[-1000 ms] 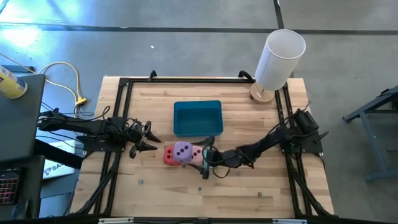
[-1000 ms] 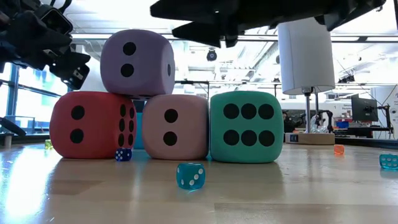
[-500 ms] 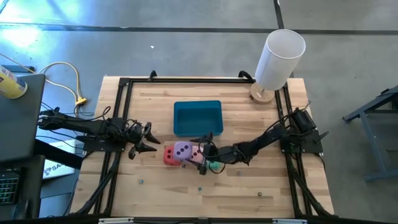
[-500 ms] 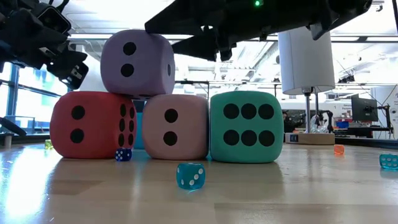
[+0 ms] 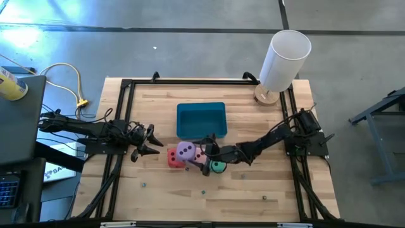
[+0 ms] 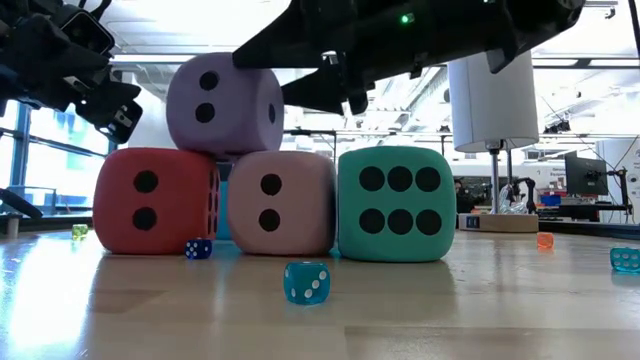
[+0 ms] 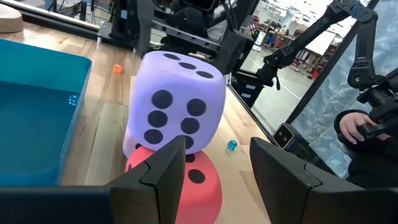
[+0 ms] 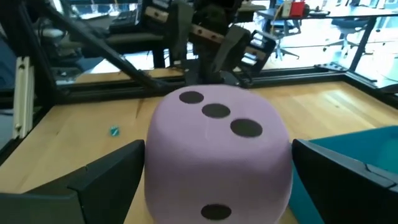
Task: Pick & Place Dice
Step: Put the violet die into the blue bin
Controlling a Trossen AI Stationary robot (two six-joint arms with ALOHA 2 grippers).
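The right gripper [image 5: 204,147], jaws spread wide, straddles the purple die [image 5: 185,151] stacked mid-frame; the left gripper [image 5: 152,140] waits left of it, jaws parted, holding nothing.

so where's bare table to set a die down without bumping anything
Bare wood lies between the blue tray and the white cylinder, and along the near edge. It is crowded below the tray, where the dice stack sits with the right gripper over it.
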